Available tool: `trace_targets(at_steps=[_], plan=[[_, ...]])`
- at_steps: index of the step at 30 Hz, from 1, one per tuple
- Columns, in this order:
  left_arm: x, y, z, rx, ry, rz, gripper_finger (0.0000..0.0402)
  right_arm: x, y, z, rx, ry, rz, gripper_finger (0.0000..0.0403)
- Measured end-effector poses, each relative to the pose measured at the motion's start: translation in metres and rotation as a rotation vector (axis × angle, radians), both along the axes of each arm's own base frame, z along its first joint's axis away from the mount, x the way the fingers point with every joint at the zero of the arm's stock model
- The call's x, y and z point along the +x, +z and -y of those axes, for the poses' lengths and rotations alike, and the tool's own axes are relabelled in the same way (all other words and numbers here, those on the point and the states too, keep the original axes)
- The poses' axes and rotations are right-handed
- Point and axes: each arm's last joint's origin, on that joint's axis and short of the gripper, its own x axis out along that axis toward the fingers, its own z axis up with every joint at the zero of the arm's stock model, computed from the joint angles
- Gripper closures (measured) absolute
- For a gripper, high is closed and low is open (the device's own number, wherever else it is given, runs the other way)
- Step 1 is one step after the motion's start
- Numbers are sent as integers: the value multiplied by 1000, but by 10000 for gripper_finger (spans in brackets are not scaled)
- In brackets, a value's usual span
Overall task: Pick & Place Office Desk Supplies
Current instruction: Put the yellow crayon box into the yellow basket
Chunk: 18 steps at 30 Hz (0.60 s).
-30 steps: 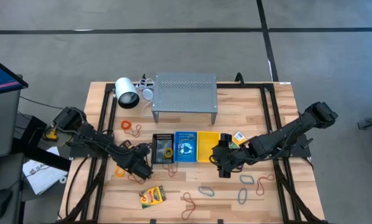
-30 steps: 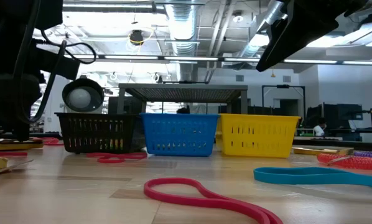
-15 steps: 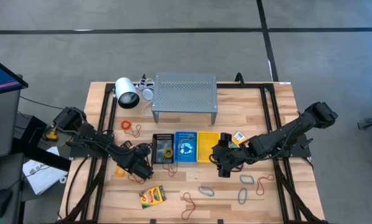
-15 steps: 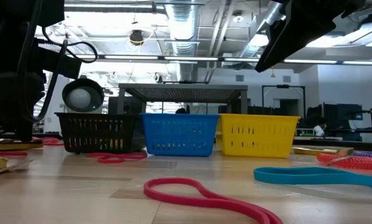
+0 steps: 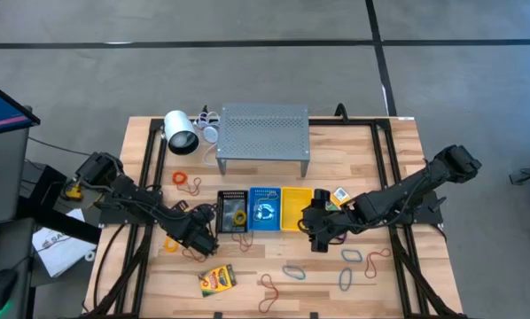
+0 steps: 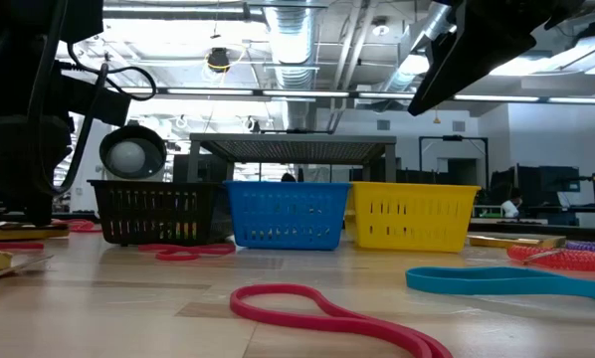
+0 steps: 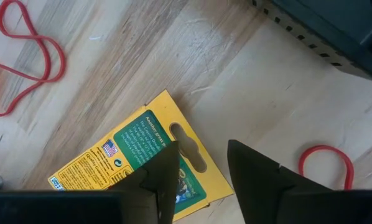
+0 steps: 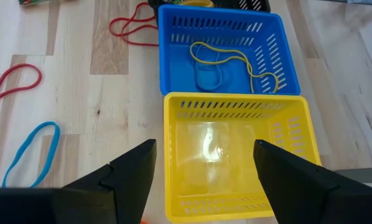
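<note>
**Left claw over a crayon box, right claw wide above the yellow basket**

Your left gripper [image 7: 201,171] hangs low beside the black basket [image 5: 231,211], its two fingers [image 7: 164,174] parted with a gap between them, nothing pinched. Just beyond the tips a crayon box [image 7: 139,155] lies flat on the table [image 5: 247,275], with a red rubber band [image 7: 326,168] near it. Your right gripper [image 8: 201,168] stands spread wide and empty over the yellow basket [image 8: 236,155]. Next to that sits the blue basket [image 8: 226,53], holding yellow and blue bands. The crayon box [image 5: 216,279] lies near the table's front edge. More loose bands lie on the wood, among them a blue loop [image 8: 30,152] and a red loop [image 6: 327,308].
</note>
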Motion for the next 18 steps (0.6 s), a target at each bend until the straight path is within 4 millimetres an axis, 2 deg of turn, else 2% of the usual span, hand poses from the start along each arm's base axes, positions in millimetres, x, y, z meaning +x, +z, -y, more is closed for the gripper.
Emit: trace_targets(at_steps=[18], plan=[[1, 0, 1, -20, -6, 6, 355, 0, 0, 0, 5, -5, 1, 138]])
